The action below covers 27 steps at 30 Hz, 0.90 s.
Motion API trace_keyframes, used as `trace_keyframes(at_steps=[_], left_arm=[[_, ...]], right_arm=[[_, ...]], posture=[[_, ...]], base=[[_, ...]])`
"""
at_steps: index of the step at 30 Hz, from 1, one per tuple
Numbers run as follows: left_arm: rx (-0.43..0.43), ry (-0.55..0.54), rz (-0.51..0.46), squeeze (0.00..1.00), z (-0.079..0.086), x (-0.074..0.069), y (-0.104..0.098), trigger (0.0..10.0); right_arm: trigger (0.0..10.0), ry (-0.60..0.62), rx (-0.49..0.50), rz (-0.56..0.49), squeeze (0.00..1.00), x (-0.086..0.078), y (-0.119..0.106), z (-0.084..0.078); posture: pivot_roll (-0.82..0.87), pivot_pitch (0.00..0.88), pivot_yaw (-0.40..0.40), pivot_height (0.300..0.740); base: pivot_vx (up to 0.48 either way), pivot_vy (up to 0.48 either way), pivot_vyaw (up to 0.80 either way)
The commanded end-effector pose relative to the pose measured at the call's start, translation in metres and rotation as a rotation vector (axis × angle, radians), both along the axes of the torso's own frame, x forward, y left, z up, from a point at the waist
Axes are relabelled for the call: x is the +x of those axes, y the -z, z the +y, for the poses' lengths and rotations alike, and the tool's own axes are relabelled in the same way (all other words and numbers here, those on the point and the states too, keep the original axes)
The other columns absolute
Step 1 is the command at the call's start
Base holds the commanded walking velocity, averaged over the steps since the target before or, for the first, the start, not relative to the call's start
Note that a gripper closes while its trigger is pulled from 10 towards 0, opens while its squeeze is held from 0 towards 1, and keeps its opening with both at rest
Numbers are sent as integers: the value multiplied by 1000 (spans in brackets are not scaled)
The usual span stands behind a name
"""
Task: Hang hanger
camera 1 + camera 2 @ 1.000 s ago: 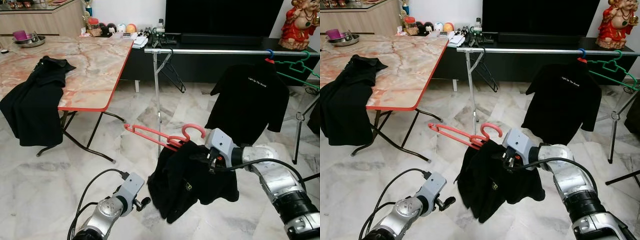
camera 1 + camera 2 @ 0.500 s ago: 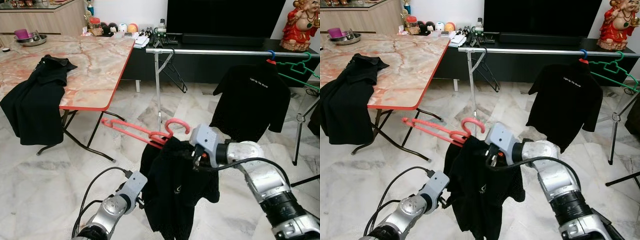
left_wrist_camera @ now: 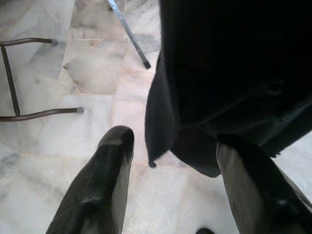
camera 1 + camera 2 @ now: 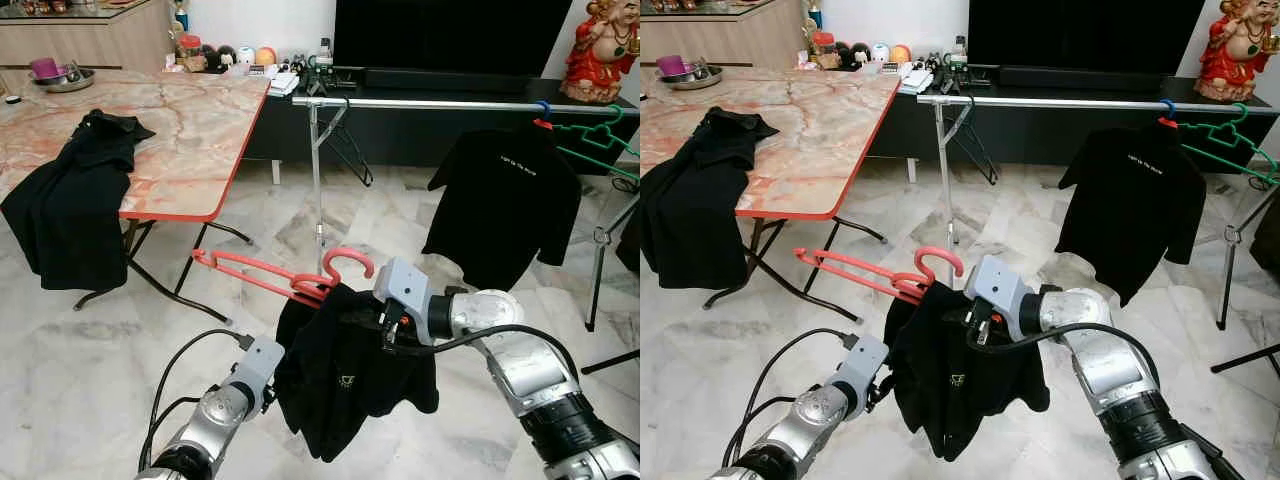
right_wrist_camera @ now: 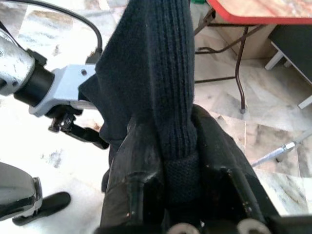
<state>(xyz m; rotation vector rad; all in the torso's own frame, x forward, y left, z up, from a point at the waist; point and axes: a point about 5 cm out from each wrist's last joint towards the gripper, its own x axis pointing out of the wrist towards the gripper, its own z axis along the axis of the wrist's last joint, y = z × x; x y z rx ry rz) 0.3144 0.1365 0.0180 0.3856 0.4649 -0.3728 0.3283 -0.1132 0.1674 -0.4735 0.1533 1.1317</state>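
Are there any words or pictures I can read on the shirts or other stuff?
Hanging black T-shirt: one line of white words on the chest, too small to read.
Black shirt on the pink hanger, gripped by the right gripper: a small pale logo, too blurred to read.
No other text can be read.

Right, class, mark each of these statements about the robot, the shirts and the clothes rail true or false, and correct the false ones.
1. The right gripper is shut on the black shirt. True.
2. The red hanger already hangs on the metal rail. False: it sits at the top of the held shirt, well below and in front of the rail.
3. Another black shirt hangs on the rail. True.
4. The left gripper is clamped on the held shirt. False: its fingers are spread open beside the shirt's lower edge.
5. The table bears no clothing. False: a black garment is draped over its edge.
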Motion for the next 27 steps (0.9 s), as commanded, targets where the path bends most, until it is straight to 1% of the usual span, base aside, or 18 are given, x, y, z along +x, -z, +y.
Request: trace_keyframes(at_steps=[1, 4, 5, 6, 7, 9, 10, 27], left_arm=[[3, -7, 0, 0, 0, 1, 0, 0], [7, -25, 1, 0, 3, 1, 1, 0], [12, -27, 3, 0, 3, 1, 1, 745], [15, -28, 4, 0, 4, 0, 1, 745], [17, -29, 4, 0, 4, 0, 1, 1255], [17, -33, 2, 0, 4, 1, 1, 1255], [13, -41, -1, 0, 4, 1, 1, 0], [-8, -29, -13, 0, 2, 1, 0, 0]], right_arm=[[0, -32, 28, -33, 0, -3, -10, 5], [0, -38, 26, -34, 0, -3, -11, 6], [0, -40, 26, -34, 0, -4, -11, 6], [0, -41, 26, -34, 0, -4, -11, 6], [0, -43, 25, -35, 0, -4, -11, 7], [0, -48, 25, -35, 0, -5, -12, 7], [0, -49, 23, -35, 0, -5, -12, 7], [0, -52, 14, -37, 0, -5, -12, 6]], posture=[[90, 69, -52, 740], [91, 69, -55, 740], [90, 69, -54, 740], [90, 69, -54, 740], [89, 69, -55, 740], [90, 70, -55, 740], [89, 69, -56, 740], [90, 68, -54, 740]], base=[[0, 0, 0], [0, 0, 0], [0, 0, 0], [0, 0, 0], [0, 0, 0], [0, 0, 0], [0, 0, 0], [0, 0, 0]])
